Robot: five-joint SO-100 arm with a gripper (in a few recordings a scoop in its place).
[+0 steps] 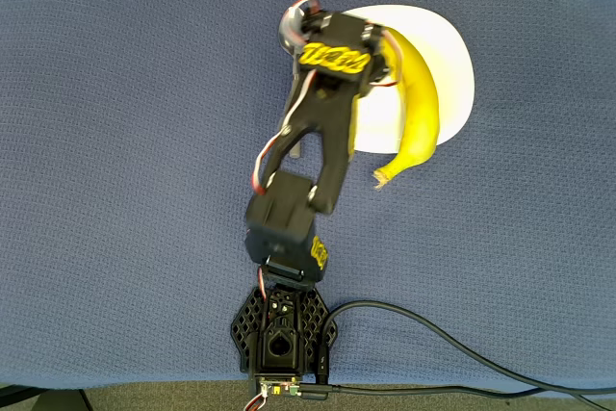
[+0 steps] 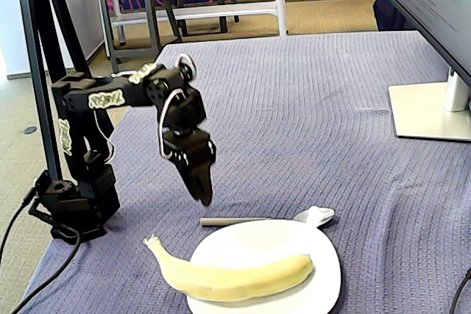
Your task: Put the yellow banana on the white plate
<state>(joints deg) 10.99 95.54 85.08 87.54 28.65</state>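
There is 1 banana (image 2: 232,276) lying across the near rim of the 1 plate (image 2: 324,259), most of its length on the white surface and its stem end poking out past the plate's edge over the blue cloth (image 2: 294,108). 1 spoon (image 2: 268,219) lies on the cloth just beside the plate's far rim. The gripper (image 2: 202,190) hangs above the cloth near the spoon's handle, fingers together and pointing down, holding nothing.
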